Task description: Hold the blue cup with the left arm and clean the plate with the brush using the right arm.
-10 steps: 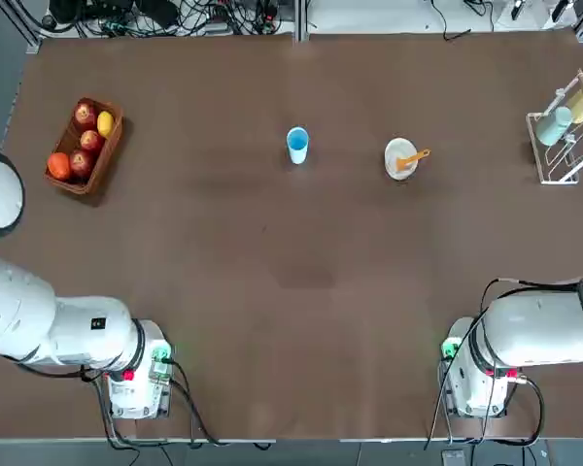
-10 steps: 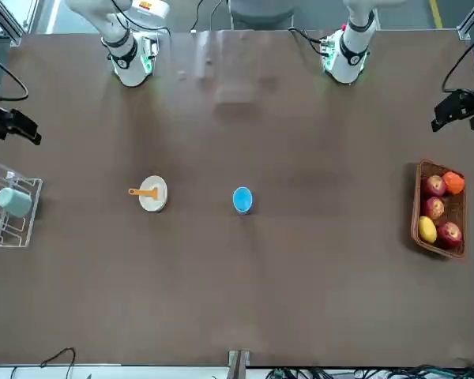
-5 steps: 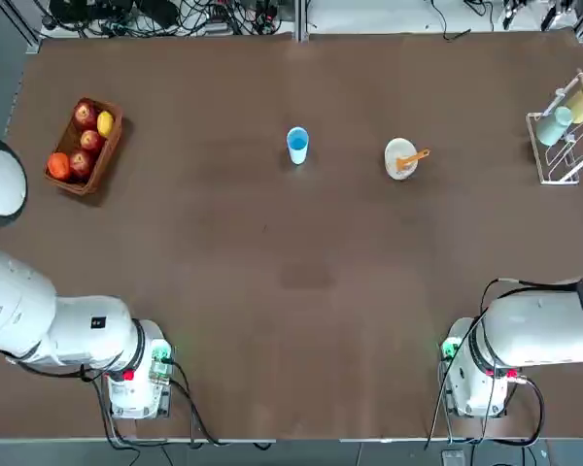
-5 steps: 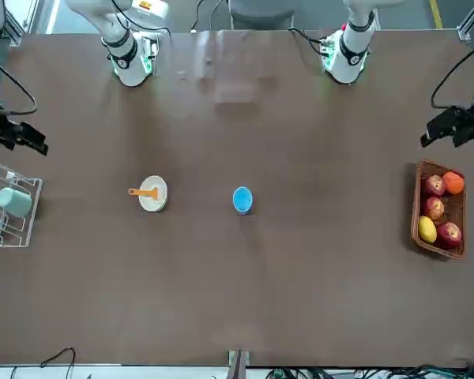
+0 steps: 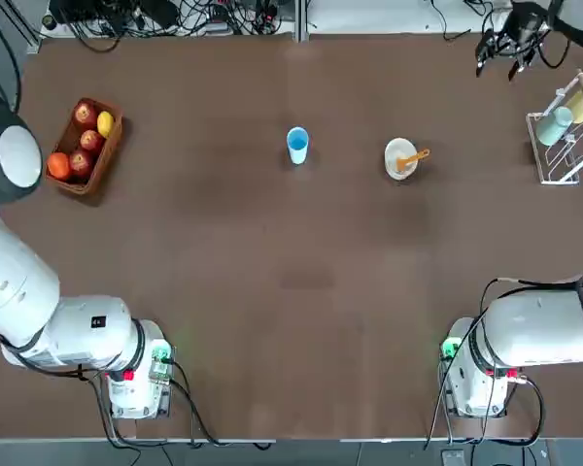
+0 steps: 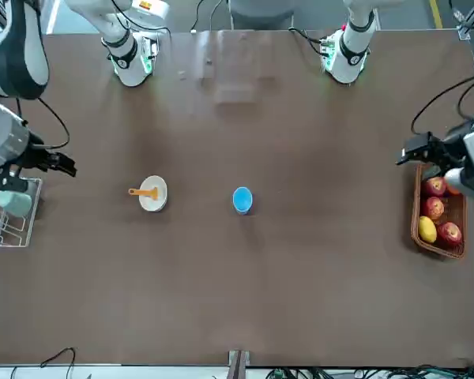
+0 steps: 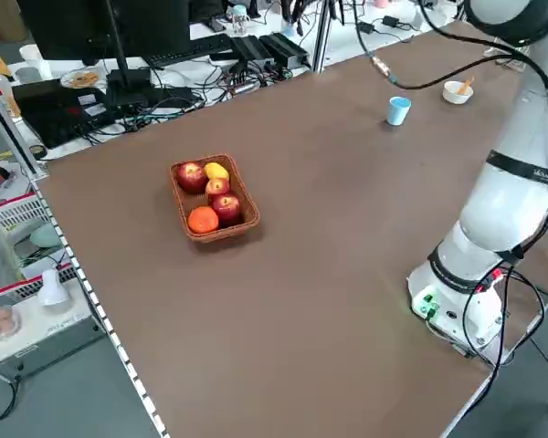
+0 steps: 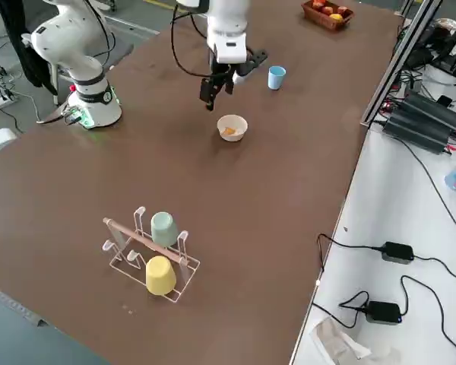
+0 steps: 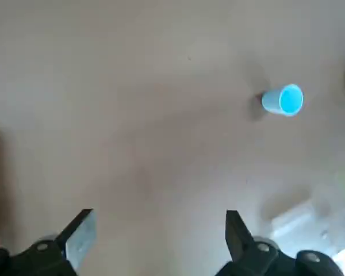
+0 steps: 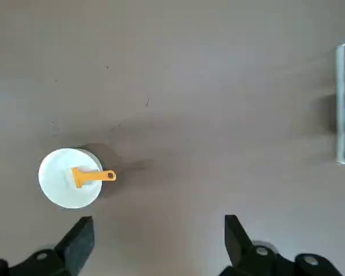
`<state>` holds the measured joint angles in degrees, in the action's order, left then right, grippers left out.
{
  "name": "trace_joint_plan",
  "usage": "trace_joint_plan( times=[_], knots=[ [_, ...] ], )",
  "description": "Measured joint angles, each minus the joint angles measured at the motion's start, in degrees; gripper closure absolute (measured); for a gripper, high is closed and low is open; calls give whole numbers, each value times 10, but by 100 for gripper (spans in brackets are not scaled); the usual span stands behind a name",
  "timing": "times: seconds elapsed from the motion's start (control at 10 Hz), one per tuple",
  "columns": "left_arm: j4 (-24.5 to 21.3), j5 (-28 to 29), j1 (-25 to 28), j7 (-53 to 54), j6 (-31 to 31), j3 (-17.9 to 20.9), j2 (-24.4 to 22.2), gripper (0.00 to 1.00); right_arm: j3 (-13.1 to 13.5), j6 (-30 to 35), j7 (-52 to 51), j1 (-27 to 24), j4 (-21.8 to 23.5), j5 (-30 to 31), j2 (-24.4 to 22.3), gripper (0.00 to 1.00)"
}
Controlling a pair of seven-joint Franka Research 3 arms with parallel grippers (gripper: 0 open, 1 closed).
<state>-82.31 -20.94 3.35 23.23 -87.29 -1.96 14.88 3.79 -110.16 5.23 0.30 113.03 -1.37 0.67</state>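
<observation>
The blue cup [image 5: 297,144] stands upright near the table's far middle. To its right sits the plate [image 5: 400,157], a small cream dish, with the orange-handled brush [image 5: 414,156] lying in it, handle over the rim. My left gripper [image 6: 411,150] hangs open high above the table by the fruit basket. Its wrist view shows the blue cup [image 9: 284,99] far below, beyond the left gripper [image 9: 156,236]. My right gripper [image 6: 62,164] hangs open high up near the wire rack. The right gripper [image 10: 156,238] looks down on the plate [image 10: 62,187] and brush [image 10: 93,175].
A basket of fruit [image 5: 83,144] sits at the table's far left. A wire rack [image 5: 568,131] with a teal cup and a yellow cup stands at the far right. Cables and equipment lie beyond the far edge. Brown tabletop stretches between the arm bases and the cup.
Both arms have swung inward over the table, each gripper moving from the table's side edge toward the middle. The cup, plate and brush have not moved.
</observation>
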Motion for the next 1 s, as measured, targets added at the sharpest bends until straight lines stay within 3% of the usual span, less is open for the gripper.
trace_joint_plan(
  times=[0.4,0.6,1.0],
  knots=[
    [-1,-133,36,217,-5,1,74,0,4,-121,2,-5,120,-69,4,0],
    [-8,-195,33,328,-22,-2,107,0,6,-127,5,-24,140,-148,6,0],
    [-46,-316,25,540,-65,-26,166,0,6,-127,5,-37,177,-229,10,0]
  ],
)
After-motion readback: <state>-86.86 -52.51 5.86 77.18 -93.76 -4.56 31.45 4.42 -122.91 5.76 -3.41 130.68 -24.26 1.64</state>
